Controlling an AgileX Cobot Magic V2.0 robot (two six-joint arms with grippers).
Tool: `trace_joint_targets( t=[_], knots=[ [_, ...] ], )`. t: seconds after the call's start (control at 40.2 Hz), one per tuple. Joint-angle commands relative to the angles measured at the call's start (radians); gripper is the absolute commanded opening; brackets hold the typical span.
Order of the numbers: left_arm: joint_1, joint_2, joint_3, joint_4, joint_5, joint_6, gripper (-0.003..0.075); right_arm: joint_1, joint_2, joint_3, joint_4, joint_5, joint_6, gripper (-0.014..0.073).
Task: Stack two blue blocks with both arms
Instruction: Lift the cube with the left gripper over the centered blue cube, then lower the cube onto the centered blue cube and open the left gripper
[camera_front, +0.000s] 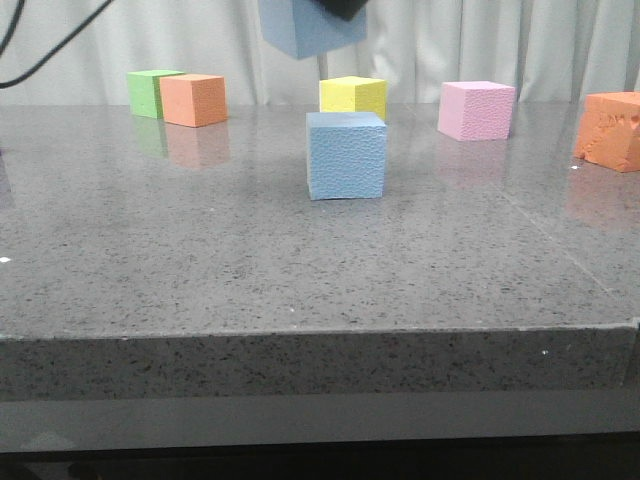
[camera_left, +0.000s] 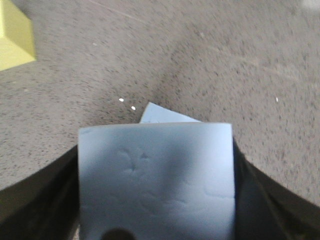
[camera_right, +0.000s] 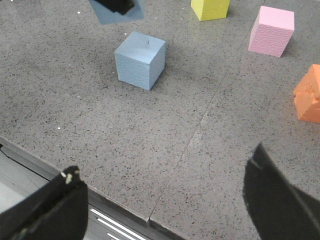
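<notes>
One blue block (camera_front: 312, 28) pinched in left tool (camera_left: 156, 200) above other blue block (camera_front: 346, 156); right tool (camera_right: 165, 200) spread

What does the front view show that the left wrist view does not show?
Only the front view shows the green cube, two orange cubes, the pink cube and the whole resting blue block.

Only the left wrist view shows the left gripper shut on the held blue block, with its fingers on both sides.

Both show the yellow cube, the table and both blue blocks.
</notes>
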Motion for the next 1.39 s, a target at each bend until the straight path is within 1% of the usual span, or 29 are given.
trace_joint_targets(
  t=[0.0, 0.249, 0.547, 0.845, 1.044, 1.218, 1.368],
  knots=[
    [-0.007, -0.018, -0.073, -0.043, 0.022, 0.06, 0.048, -0.007, 0.0, -0.023, 0.004, -0.068, -0.011, 0.0636],
    [-0.009, 0.003, -0.084, -0.105, 0.025, 0.217, 0.048, -0.007, 0.0, -0.023, 0.004, -0.068, -0.011, 0.0636],
    [-0.009, 0.032, -0.082, -0.1, 0.031, 0.306, 0.048, -0.007, 0.0, -0.023, 0.004, -0.068, -0.011, 0.0636],
    [-0.009, 0.075, -0.082, -0.099, 0.035, 0.314, 0.048, -0.007, 0.0, -0.023, 0.004, -0.068, -0.011, 0.0636],
    [-0.009, 0.084, -0.082, -0.101, 0.035, 0.356, 0.0484, -0.007, 0.0, -0.023, 0.004, -0.068, -0.011, 0.0636],
    [-0.009, 0.084, -0.082, -0.101, 0.031, 0.361, 0.0489, -0.007, 0.0, -0.023, 0.004, -0.068, -0.011, 0.0636],
    [-0.009, 0.084, -0.082, -0.101, 0.031, 0.361, 0.0557, -0.007, 0.0, -0.023, 0.004, -0.068, -0.011, 0.0636]
  ],
)
